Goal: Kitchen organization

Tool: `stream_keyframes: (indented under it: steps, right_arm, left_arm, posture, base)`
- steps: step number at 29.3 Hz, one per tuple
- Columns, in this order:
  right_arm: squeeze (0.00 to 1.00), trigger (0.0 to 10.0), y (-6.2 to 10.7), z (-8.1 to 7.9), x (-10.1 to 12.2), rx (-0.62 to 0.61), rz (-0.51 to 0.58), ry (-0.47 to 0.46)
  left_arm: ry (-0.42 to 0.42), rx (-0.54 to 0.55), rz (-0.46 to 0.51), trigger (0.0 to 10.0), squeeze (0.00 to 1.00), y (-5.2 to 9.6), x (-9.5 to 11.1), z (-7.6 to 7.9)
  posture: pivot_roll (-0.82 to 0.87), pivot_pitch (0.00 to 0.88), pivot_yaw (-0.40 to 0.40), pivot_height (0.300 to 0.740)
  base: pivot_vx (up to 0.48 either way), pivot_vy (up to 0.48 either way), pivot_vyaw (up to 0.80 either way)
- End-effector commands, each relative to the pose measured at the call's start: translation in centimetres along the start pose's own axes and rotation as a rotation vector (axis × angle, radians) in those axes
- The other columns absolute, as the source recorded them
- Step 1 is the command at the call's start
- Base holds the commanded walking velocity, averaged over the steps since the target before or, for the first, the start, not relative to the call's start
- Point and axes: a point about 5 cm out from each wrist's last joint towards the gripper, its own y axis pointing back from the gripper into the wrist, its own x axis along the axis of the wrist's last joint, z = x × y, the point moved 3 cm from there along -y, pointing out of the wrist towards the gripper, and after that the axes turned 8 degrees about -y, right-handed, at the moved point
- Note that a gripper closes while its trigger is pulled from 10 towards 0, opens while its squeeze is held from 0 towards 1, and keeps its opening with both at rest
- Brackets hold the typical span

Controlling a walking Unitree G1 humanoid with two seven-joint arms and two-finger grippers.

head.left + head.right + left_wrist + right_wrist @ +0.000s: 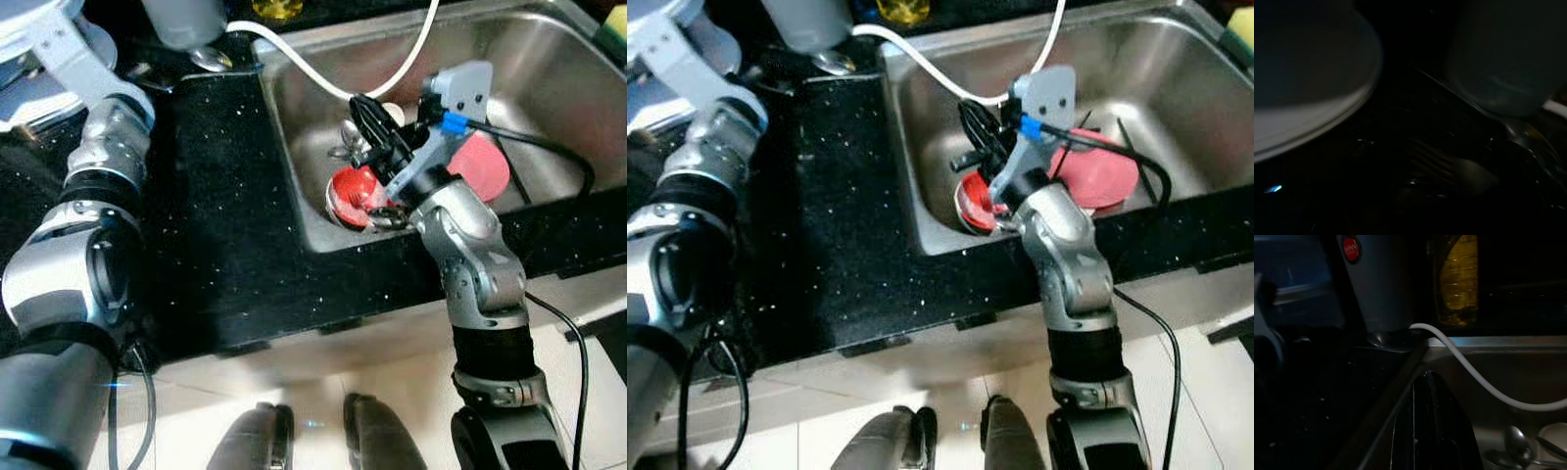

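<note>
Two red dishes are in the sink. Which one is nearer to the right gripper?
The small red bowl at the sink's front left corner: the right gripper hangs just over it. The flat red plate lies farther right, beyond the wrist.

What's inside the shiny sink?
In the sink: a red cup, a pink plate, a spoon and a white hose. The arm hides whatever is beneath it.

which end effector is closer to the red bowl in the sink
Right. The right end effector hangs over the sink, just above the red bowl. The left end effector is off over the black counter, beside a white plate, well away from the sink.
</note>
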Motion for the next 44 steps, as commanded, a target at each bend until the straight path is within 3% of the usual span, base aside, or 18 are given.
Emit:
stream_keyframes:
  steps: [1, 6, 7, 8, 10, 12, 17, 22, 24, 25, 27, 30, 31, 34, 39, 43, 44]
  right_arm:
    - [0.00, 10.0, -0.3, -0.8, -0.6, 0.033, -0.021, -0.034]
    - [0.00, 10.0, -0.9, -1.9, -0.3, 0.077, -0.013, -0.044]
    - [0.00, 10.0, -0.9, -2.3, -0.3, 0.097, -0.014, -0.049]
    - [0.00, 10.0, -1.0, -2.6, -0.2, 0.111, -0.016, -0.055]
    - [0.00, 10.0, -1.0, -3.6, -0.1, 0.180, -0.024, -0.084]
    - [0.00, 10.0, -0.8, -5.0, 0.0, 0.288, -0.040, -0.120]
    - [0.00, 10.0, -0.3, -6.4, 0.0, 0.384, -0.055, -0.176]
    - [0.00, 10.0, -0.2, -6.9, 0.0, 0.425, -0.057, -0.191]
    - [0.00, 10.0, -0.2, -6.9, 0.1, 0.439, -0.053, -0.202]
    - [0.00, 10.0, -0.2, -6.9, 0.1, 0.439, -0.053, -0.202]
    - [0.00, 10.0, -0.3, -6.6, 0.5, 0.429, -0.039, -0.211]
    - [0.00, 10.0, -0.3, -6.3, 0.7, 0.420, -0.029, -0.215]
    - [0.00, 10.0, -0.2, -5.9, 0.8, 0.407, -0.021, -0.214]
    - [0.00, 10.0, -0.2, -5.7, 0.8, 0.401, -0.018, -0.212]
    - [0.00, 10.0, 0.5, -3.1, 1.2, 0.302, -0.005, -0.164]
    - [0.00, 10.0, 0.7, -2.2, 1.3, 0.269, -0.002, -0.147]
    - [0.00, 10.0, 0.9, -1.1, 1.5, 0.236, 0.001, -0.123]
  left_arm:
    - [-0.097, -0.020, -0.129, 10.0, 0.00, 0.2, -3.5, 0.4]
    - [-0.053, -0.021, -0.150, 10.0, 0.00, 0.3, -3.7, 0.4]
    - [-0.002, -0.017, -0.158, 7.0, 0.00, 0.3, -3.8, 0.1]
    - [0.036, -0.016, -0.164, 7.0, 0.00, 0.3, -3.8, -0.1]
    - [0.074, -0.026, -0.168, 0.0, 0.00, 0.4, -3.7, -0.4]
    - [0.098, -0.066, -0.158, 0.0, 0.00, 0.3, -3.3, -0.2]
    - [0.133, -0.127, -0.136, 0.0, 0.00, 0.4, -2.8, 0.0]
    - [0.169, -0.140, -0.114, 0.0, 0.00, 0.4, -2.4, -0.2]
    - [0.147, -0.167, -0.018, 0.0, 0.00, 0.3, -0.9, -0.1]
    - [0.147, -0.167, -0.018, 0.0, 0.00, 0.3, -0.9, -0.1]
    - [0.133, -0.233, 0.067, 0.0, 0.00, 0.3, 0.7, 0.7]
    - [0.093, -0.285, 0.077, 0.0, 0.00, 0.4, 1.0, 1.6]
    - [0.065, -0.335, 0.067, 0.0, 0.00, 0.4, 0.9, 2.5]
    - [0.058, -0.353, 0.064, 0.0, 0.00, 0.5, 0.8, 2.8]
    - [-0.022, -0.511, -0.021, 0.0, 0.00, 1.0, -1.4, 5.9]
    - [-0.040, -0.570, -0.049, 0.0, 0.00, 1.4, -2.4, 7.1]
    - [-0.068, -0.684, -0.091, 0.0, 0.00, 2.1, -3.8, 9.4]
  posture:
    - [-0.14, 0.353, 0.109, 0.740]
    - [-0.14, 0.351, 0.105, 0.740]
    - [-0.14, 0.350, 0.104, 0.740]
    - [-0.14, 0.350, 0.104, 0.740]
    - [-0.14, 0.344, 0.095, 0.740]
    - [-0.14, 0.340, 0.092, 0.740]
    - [-0.13, 0.328, 0.087, 0.740]
    - [-0.13, 0.311, 0.086, 0.740]
    - [-0.13, 0.300, 0.087, 0.740]
    - [-0.13, 0.300, 0.087, 0.740]
    - [-0.13, 0.278, 0.090, 0.740]
    - [-0.12, 0.262, 0.096, 0.740]
    - [-0.12, 0.251, 0.102, 0.740]
    - [-0.12, 0.251, 0.102, 0.740]
    - [-0.11, 0.217, 0.122, 0.740]
    - [-0.12, 0.207, 0.127, 0.740]
    - [-0.12, 0.202, 0.131, 0.740]
  base:
    - [0.000, 0.000, 0.00]
    - [0.000, 0.000, 0.00]
    - [0.000, 0.000, 0.00]
    - [0.000, 0.000, 0.00]
    - [0.000, 0.000, 0.00]
    - [0.000, 0.000, 0.00]
    - [0.000, 0.000, 0.00]
    - [0.000, 0.000, 0.00]
    - [0.000, 0.000, 0.00]
    - [0.000, 0.000, 0.00]
    - [0.000, 0.000, 0.00]
    - [0.000, 0.000, 0.00]
    - [0.000, 0.000, 0.00]
    - [0.000, 0.000, 0.00]
    - [0.000, 0.000, 0.00]
    - [0.000, 0.000, 0.00]
    - [0.000, 0.000, 0.00]
